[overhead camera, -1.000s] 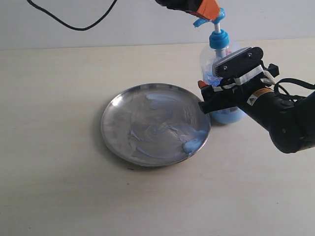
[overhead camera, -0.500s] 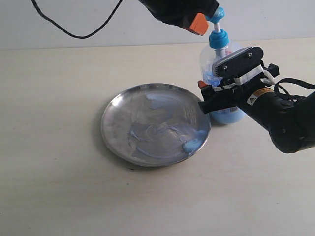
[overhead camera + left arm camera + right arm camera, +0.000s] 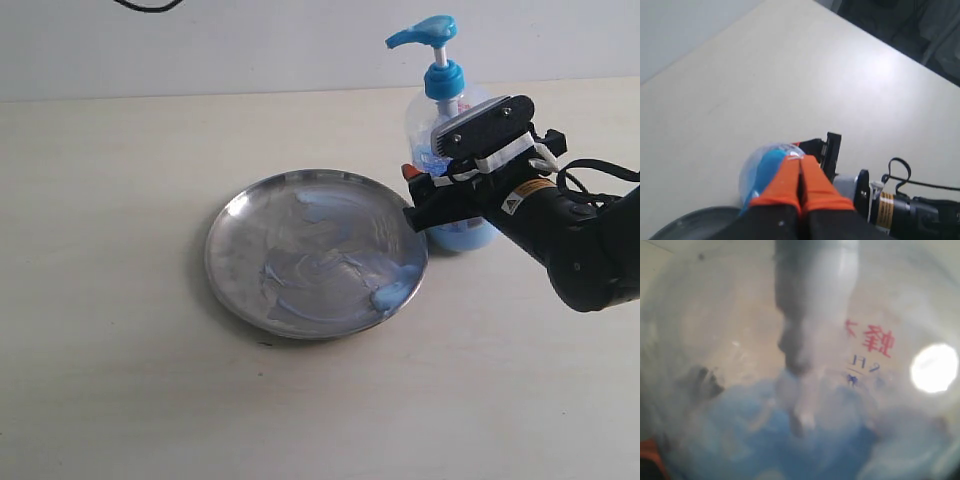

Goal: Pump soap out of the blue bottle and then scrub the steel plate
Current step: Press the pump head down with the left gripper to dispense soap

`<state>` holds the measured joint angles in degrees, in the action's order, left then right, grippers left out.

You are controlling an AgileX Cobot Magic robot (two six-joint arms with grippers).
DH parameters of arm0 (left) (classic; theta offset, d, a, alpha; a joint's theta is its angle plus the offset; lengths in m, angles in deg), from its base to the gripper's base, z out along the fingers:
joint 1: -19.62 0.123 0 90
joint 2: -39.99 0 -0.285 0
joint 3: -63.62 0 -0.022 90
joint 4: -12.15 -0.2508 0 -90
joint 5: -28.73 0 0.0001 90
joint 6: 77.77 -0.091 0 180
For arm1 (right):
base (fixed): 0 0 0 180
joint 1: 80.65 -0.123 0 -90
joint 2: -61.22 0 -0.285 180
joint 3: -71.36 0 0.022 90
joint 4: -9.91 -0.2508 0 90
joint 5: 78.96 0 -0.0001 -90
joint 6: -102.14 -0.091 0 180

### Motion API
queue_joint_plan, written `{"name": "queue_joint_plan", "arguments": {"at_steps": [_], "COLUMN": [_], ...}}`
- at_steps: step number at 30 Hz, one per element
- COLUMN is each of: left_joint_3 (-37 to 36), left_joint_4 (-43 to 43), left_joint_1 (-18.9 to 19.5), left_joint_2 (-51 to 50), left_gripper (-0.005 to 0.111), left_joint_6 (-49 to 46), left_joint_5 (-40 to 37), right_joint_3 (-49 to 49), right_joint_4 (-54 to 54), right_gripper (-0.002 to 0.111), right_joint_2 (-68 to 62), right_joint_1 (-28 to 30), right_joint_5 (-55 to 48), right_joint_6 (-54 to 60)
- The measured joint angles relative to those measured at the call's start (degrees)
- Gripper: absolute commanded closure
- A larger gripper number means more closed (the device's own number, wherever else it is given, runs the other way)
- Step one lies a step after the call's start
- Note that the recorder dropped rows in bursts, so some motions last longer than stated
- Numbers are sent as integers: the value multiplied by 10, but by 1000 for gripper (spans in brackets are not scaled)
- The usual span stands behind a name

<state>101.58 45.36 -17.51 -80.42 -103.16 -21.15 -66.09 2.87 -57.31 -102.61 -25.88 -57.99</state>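
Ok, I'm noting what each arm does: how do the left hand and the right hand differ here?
The left hand is shut on nothing, its jaws pressed together; the right hand is closed around the blue bottle. The left hand hangs above the pump head, outside the exterior view; the right hand sits low, next to the steel plate. Both are at the bottle.
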Motion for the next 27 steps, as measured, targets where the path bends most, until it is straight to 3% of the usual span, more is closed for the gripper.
{"name": "queue_joint_plan", "arguments": {"at_steps": [27], "left_joint_3": [11], "left_joint_4": [-26], "left_joint_1": [-17], "left_joint_2": [-55], "left_gripper": [107], "left_joint_6": [0], "left_joint_5": [28], "right_joint_3": [0], "right_joint_4": [3], "right_gripper": [108], "right_joint_2": [0], "right_joint_1": [0], "right_joint_5": [0], "right_joint_6": [0]}}
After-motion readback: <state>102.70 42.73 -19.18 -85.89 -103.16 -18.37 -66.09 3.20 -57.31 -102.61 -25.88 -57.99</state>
